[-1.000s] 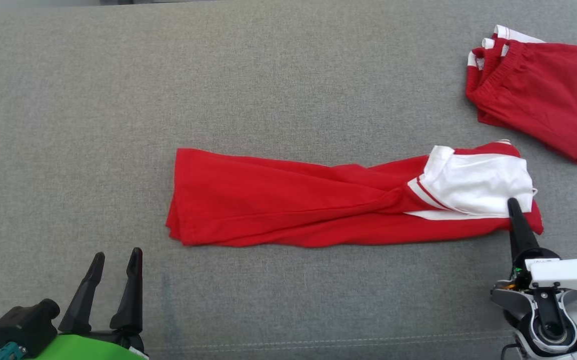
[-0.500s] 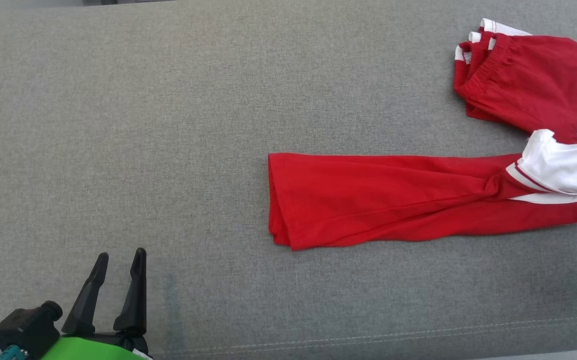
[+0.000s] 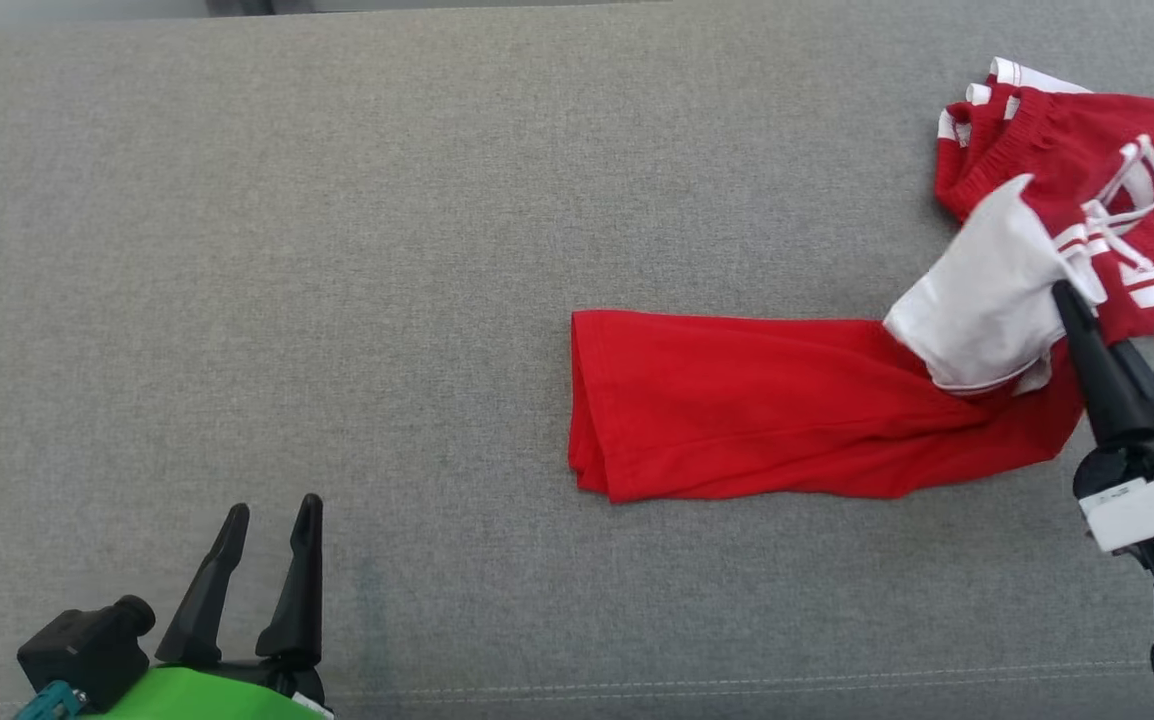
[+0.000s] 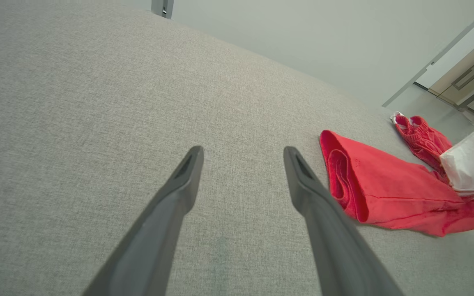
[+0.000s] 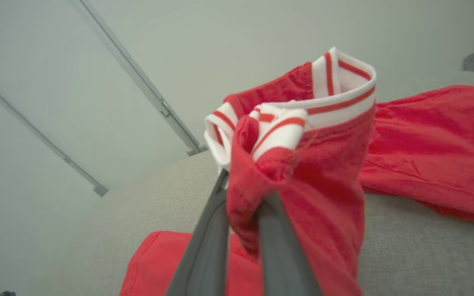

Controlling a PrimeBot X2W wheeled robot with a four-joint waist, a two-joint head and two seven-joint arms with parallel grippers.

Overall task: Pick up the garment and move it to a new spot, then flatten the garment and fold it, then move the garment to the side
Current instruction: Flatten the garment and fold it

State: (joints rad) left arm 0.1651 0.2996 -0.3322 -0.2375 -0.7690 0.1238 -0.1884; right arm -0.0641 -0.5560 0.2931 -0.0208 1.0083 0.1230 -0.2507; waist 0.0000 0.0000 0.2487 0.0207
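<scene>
Snagging likely: right hand (image 3: 1065, 295), clamped on the garment (image 3: 757, 410), holds it over the shorts (image 3: 1047, 125) at two o'clock; left hand (image 3: 272, 510) apart.

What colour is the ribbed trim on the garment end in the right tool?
White trim with red stripes; best in right wrist view.
</scene>
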